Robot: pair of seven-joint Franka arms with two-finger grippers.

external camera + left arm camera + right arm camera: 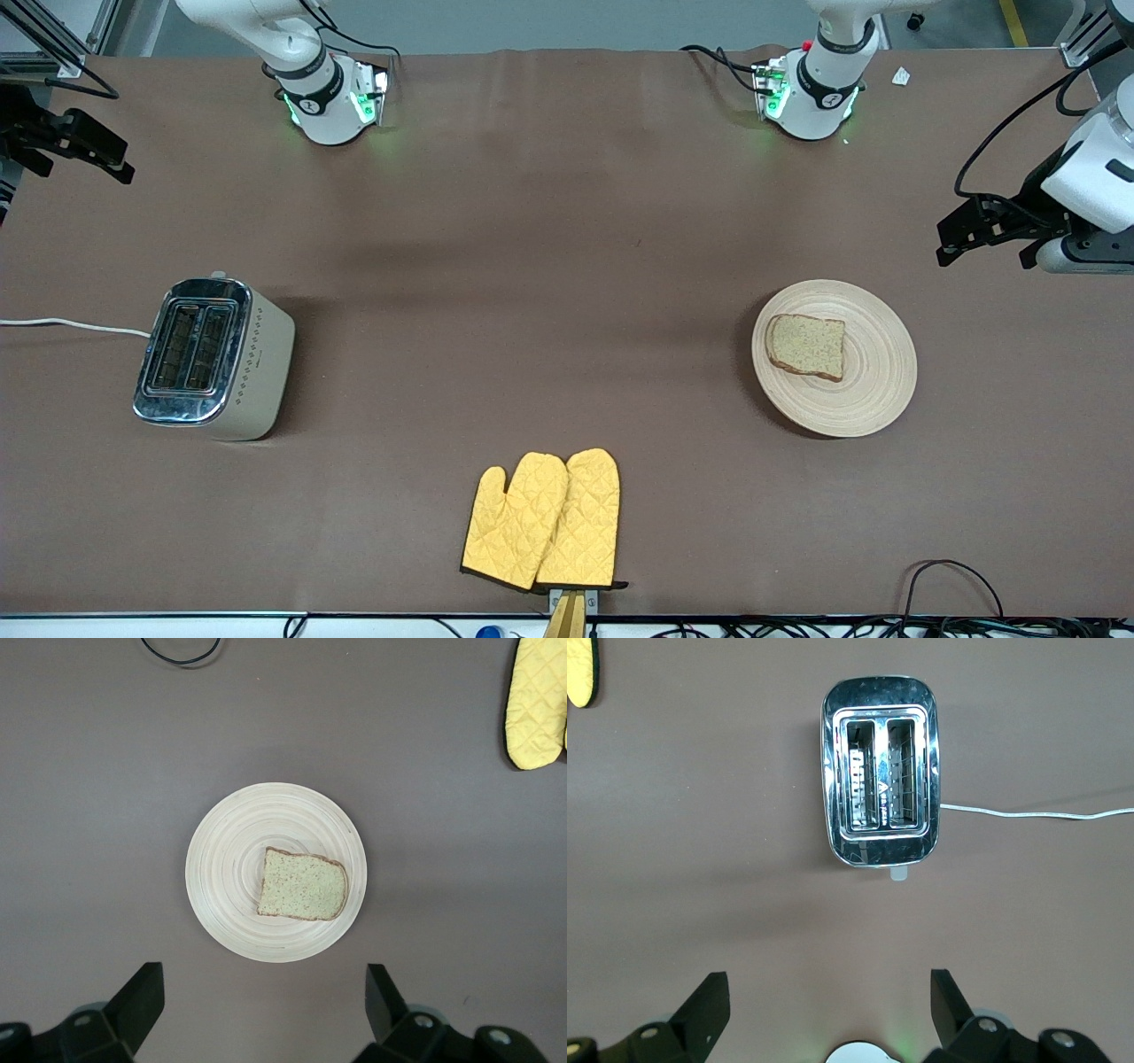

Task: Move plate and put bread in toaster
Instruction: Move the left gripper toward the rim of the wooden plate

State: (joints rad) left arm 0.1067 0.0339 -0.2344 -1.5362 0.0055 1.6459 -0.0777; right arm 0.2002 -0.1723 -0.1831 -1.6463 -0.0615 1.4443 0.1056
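- Step: none begun. Slice of brown speckled bread (806,346) lies on round beige grooved wooden plate (873,390), toward the left arm's end.
- Left gripper (983,232): jaws spread, empty, high over the counter beside the plate.
- Right gripper (80,146): jaws spread, waiting.
- Chrome-topped cream toaster (213,359): well apart, slots empty.
- Next: likely descend onto the plate's rim.
- Brown counter (549,292); yellow quilted mitts (542,520).

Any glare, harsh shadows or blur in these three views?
Front view: even light, chrome toaster top glints, soft shadow beside it, green glow at both arm bases. Right wrist view: toaster top mirrors dark, slots stay readable. Left wrist view: plate and bread sharp, no glare.
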